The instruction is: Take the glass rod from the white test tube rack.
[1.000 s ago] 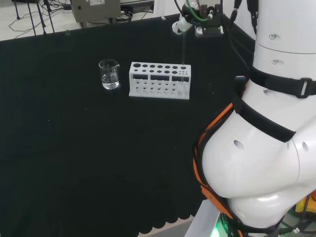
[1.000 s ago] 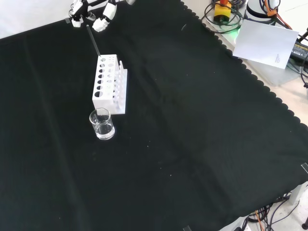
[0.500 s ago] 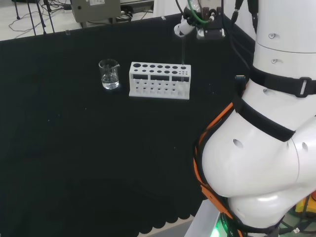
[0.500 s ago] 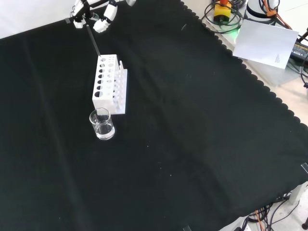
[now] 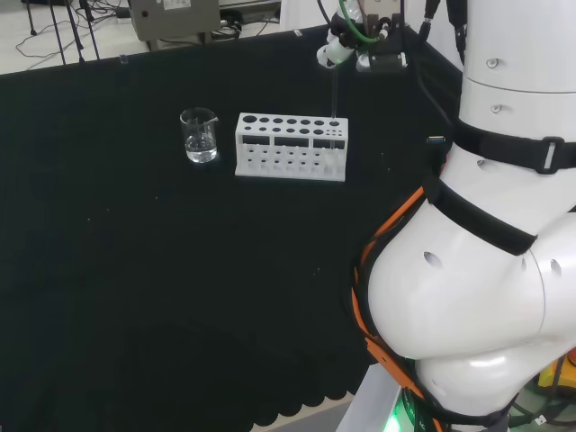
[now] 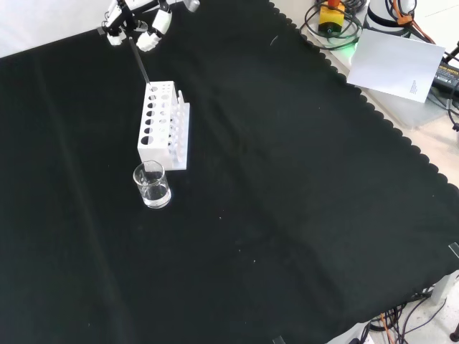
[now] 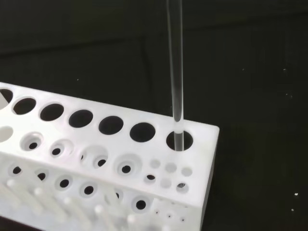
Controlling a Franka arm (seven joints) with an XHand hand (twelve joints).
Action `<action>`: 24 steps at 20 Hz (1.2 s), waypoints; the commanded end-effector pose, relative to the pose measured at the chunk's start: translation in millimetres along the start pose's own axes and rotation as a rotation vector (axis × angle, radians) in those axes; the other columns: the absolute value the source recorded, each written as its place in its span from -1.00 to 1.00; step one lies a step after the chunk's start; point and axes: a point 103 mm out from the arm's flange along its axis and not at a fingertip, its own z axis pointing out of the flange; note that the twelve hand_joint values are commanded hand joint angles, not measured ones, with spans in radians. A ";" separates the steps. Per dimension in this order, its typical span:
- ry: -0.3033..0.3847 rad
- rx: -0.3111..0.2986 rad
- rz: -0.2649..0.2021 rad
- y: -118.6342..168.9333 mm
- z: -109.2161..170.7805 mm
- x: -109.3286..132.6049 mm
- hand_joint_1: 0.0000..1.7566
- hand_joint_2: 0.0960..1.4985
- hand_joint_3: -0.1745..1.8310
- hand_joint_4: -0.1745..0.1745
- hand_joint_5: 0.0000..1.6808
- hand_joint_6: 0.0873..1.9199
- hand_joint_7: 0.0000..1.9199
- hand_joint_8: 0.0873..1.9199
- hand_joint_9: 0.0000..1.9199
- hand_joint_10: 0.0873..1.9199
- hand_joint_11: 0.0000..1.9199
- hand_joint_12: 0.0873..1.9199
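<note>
The white test tube rack (image 5: 291, 146) stands on the black cloth, also seen in the front view (image 6: 163, 125) and close up in the wrist view (image 7: 110, 159). The glass rod (image 5: 334, 90) stands upright in the rack's end hole. Its lower end (image 7: 177, 115) sits down inside that hole. The hand (image 5: 360, 49) is above the rack with its fingers pinched round the rod's top. In the front view the hand (image 6: 136, 25) is at the upper edge, and the rod (image 6: 138, 61) slants down from it to the rack.
A small glass beaker (image 5: 199, 135) with a little clear liquid stands just left of the rack in the head view, and nearer than the rack in the front view (image 6: 152, 185). The arm's white links (image 5: 477, 225) take up the right of the head view.
The hand has barely moved, and the rod is still in the rack's end hole. Rack and beaker have not moved.
</note>
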 end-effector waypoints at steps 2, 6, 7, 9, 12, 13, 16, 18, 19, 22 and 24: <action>0.015 -0.004 -0.013 1.4 11.1 6.1 -0.05 0.14 -0.28 -1.00 -0.45 -0.12 -0.03 0.16 0.48 0.12 -0.26 0.32; 0.002 -0.039 -0.032 -2.3 12.8 7.6 0.06 0.09 -0.24 -1.00 -0.34 -0.11 0.06 0.11 0.59 0.05 -0.21 0.30; -0.004 -0.048 -0.036 -2.2 12.9 9.6 0.08 0.07 -0.22 -1.00 -0.31 -0.11 0.08 0.10 0.60 0.04 -0.20 0.29; -0.005 -0.071 -0.037 -2.0 12.2 13.1 0.15 0.05 -0.19 -1.00 -0.23 -0.12 0.13 0.08 0.64 -0.01 -0.17 0.26; 0.007 -0.100 -0.044 -2.3 11.4 17.8 0.38 0.07 -0.24 -1.00 -0.08 -0.01 0.08 0.14 0.67 -0.05 -0.09 0.22; 0.015 -0.112 -0.047 -2.5 10.7 20.1 0.40 0.19 -0.40 -1.00 -0.03 0.07 0.03 0.17 0.67 -0.06 -0.07 0.20; 0.033 -0.132 -0.052 -3.3 6.4 27.3 0.42 0.35 -0.62 -1.00 0.05 0.12 0.00 0.16 0.68 -0.05 -0.01 0.17; 0.036 -0.139 -0.053 -4.6 2.5 30.8 0.43 0.30 -0.57 -1.00 0.09 0.11 0.01 0.14 0.68 -0.05 0.06 0.10; 0.048 -0.144 -0.051 -5.4 -0.1 32.1 0.43 0.24 -0.49 -1.00 0.10 0.11 0.02 0.14 0.69 -0.05 0.09 0.08; 0.053 -0.145 -0.047 -7.7 -6.7 34.7 0.44 0.08 -0.28 -1.00 0.14 0.12 0.05 0.15 0.69 -0.05 0.13 0.04; 0.055 -0.150 -0.037 -9.8 -11.0 35.2 0.44 -0.04 -0.15 -1.00 0.17 0.13 0.08 0.16 0.71 -0.07 0.17 0.00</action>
